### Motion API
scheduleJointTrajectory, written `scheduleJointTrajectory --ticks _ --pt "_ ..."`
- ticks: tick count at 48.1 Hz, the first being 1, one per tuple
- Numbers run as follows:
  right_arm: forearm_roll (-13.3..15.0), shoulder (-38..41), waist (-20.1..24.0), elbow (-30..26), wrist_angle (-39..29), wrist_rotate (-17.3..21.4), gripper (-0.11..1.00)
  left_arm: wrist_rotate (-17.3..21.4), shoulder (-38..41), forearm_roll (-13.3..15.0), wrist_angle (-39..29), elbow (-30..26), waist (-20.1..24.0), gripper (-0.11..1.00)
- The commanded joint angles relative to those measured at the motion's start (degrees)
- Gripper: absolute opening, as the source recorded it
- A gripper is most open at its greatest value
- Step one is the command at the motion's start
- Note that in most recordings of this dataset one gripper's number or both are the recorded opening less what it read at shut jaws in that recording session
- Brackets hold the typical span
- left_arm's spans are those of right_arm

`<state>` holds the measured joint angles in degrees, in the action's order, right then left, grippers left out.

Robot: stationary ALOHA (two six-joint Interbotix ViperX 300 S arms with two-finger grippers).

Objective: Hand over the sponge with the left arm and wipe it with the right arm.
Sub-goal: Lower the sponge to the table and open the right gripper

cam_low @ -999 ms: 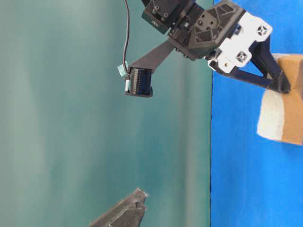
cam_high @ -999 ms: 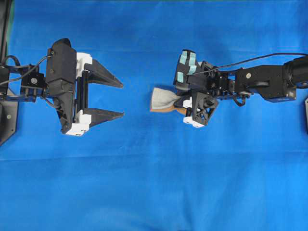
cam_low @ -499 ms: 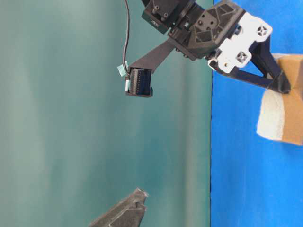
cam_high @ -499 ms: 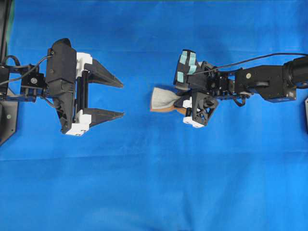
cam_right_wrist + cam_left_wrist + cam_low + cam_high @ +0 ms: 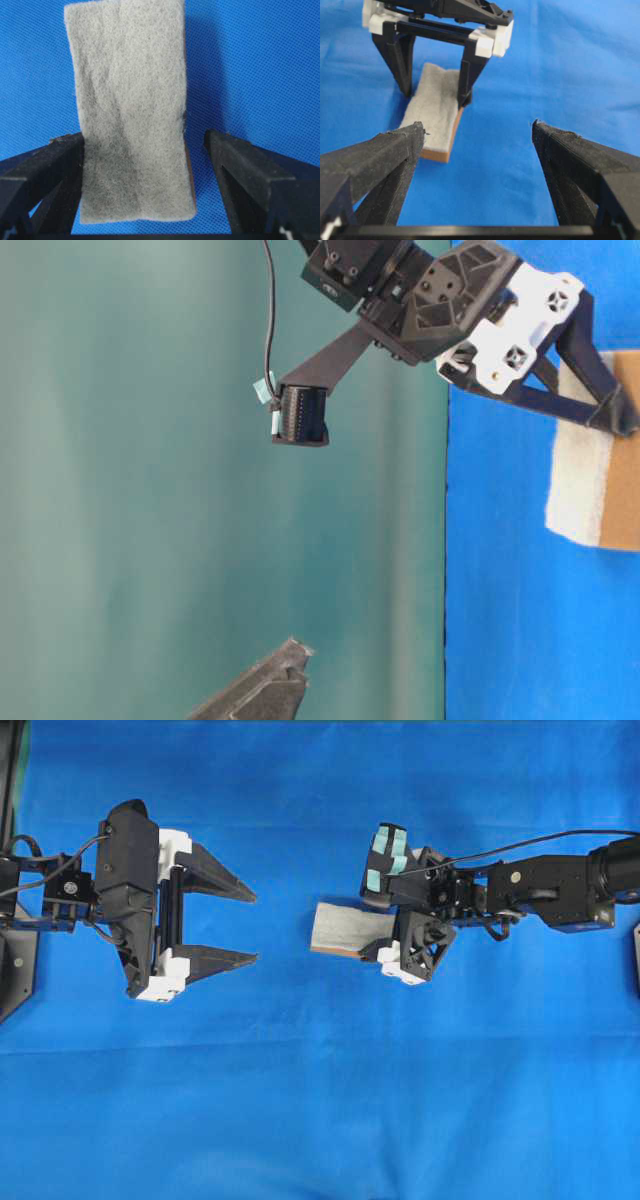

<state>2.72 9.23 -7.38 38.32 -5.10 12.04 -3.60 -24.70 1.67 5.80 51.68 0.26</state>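
I see the sponge (image 5: pixel 345 928) lying flat on the blue cloth (image 5: pixel 320 1100) between the spread fingers of my right gripper (image 5: pixel 145 150) — no longer squeezed — while my left gripper (image 5: pixel 250 927), well apart, gapes empty.

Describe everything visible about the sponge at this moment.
The sponge is a flat rectangular pad with a fuzzy grey-white top and a thin orange-brown layer showing along one edge. It lies flat on the blue cloth, grey side up, unsqueezed. The right gripper stands open astride its near end; one finger is at or against its side, the other stands clear with a gap. The open left gripper faces it from a distance, not touching.
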Motion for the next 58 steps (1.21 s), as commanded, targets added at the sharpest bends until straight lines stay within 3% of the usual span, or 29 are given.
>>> scheduleJointTrajectory --ticks 1,18,27,46,58 --pt "0.0 -2.46 -0.18 -0.97 -0.26 0.0 0.76 0.0 -0.35 0.0 0.44 -1.05 0.0 0.85" --pt "-0.88 -4.92 0.18 -1.41 -1.32 0.09 0.76 0.0 -0.44 0.0 0.35 -1.05 0.0 0.85" --pt "-0.7 -7.47 0.18 -2.46 -5.98 0.09 0.76 0.09 -0.44 0.0 0.35 -1.05 -0.09 0.85" --pt "1.49 -18.98 1.14 -2.11 -10.55 -0.53 0.76 0.09 -0.62 0.0 0.35 -0.97 0.0 0.85" --pt "2.29 -26.98 1.93 1.49 -10.63 -0.53 0.76 0.09 -1.05 0.0 0.44 -0.79 0.0 0.85"
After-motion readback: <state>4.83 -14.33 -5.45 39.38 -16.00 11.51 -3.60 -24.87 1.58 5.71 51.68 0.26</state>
